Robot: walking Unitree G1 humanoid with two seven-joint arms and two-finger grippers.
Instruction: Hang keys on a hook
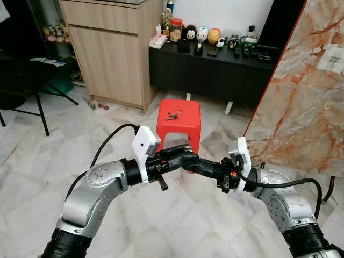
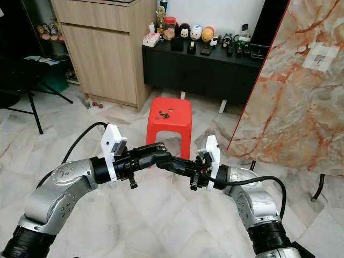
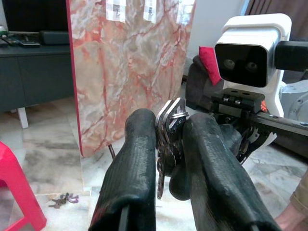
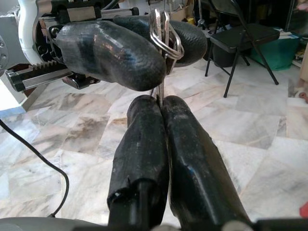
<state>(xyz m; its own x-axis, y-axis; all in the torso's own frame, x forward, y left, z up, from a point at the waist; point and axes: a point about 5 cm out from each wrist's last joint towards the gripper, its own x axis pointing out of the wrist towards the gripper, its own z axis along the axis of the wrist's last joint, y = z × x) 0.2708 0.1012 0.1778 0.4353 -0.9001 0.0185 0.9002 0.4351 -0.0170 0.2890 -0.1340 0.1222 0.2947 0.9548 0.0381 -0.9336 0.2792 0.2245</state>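
Take the red stool (image 1: pixel 179 118) as the marker: both arms meet just in front of it, on the robot's side, above the marble floor (image 1: pixel 32 161).

From the left comes the left gripper (image 3: pixel 168 144), its two black fingers pinching a bunch of keys (image 3: pixel 168 126) between them, the ring and key heads standing up out of the grip. Coming in from the right, the right gripper (image 4: pixel 161 103) has its fingers pressed together on a single key blade hanging down from that same bunch. So both grippers grip the one bunch at once, fingertip to fingertip, and neither arm is nearer than the other. It looks like a hand-over between them, though I can't say which way it goes.

The bunch's long axis runs roughly up and down: ring on top, blade below.

Counted: one bunch in the grippers, a second small set of keys (image 1: pixel 173 115) lying on the stool's seat, one stool, two grippers.

Right of the stool leans a marble-patterned board (image 1: pixel 301 97), well apart from the grippers. A few pale patches sit near its upper edge in the left wrist view; I can't make out a hook there.
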